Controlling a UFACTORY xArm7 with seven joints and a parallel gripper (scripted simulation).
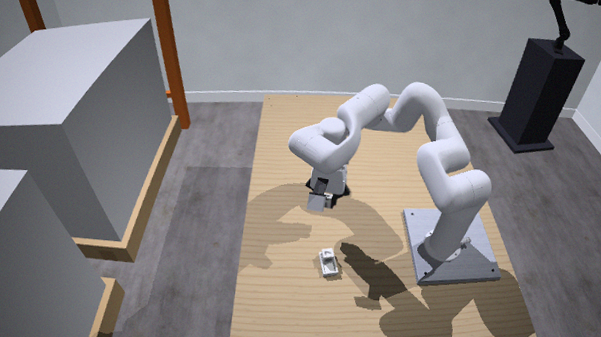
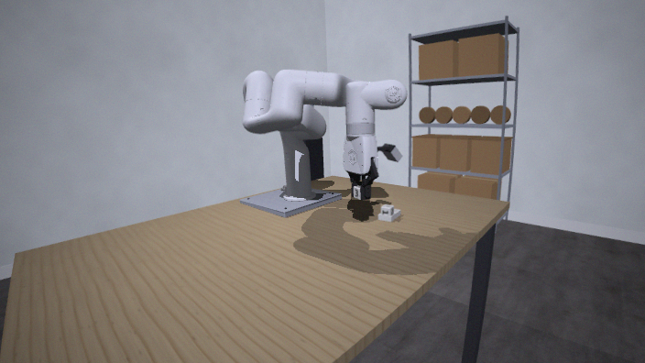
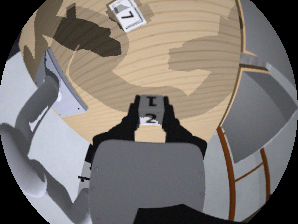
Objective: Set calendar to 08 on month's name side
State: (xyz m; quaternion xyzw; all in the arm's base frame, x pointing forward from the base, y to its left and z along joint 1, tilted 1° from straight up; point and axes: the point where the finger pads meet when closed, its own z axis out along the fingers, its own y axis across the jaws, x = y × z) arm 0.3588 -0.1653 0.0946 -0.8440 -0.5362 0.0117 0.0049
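My gripper (image 1: 329, 201) (image 2: 362, 192) (image 3: 151, 102) is shut on a white cube (image 2: 357, 192) (image 3: 151, 111) and holds it above the table. The wrist view shows a 1 and a 2 on two of its faces. The white tray (image 1: 331, 272) (image 2: 388, 218) lies on the table, on the top view side of my gripper. A second white cube (image 1: 327, 255) (image 2: 388, 211) (image 3: 128, 16) is in the tray, at the end nearer my gripper. A 7 on it shows in the wrist view. The month's name is not readable.
The wooden table (image 1: 274, 319) (image 2: 183, 284) carries the arm's grey base plate (image 1: 459, 278) (image 2: 284, 213) beside the tray and gripper. The wrist camera (image 1: 316, 202) (image 2: 392, 152) juts out beside the gripper. A shelf rack (image 2: 463, 125) stands beyond the table.
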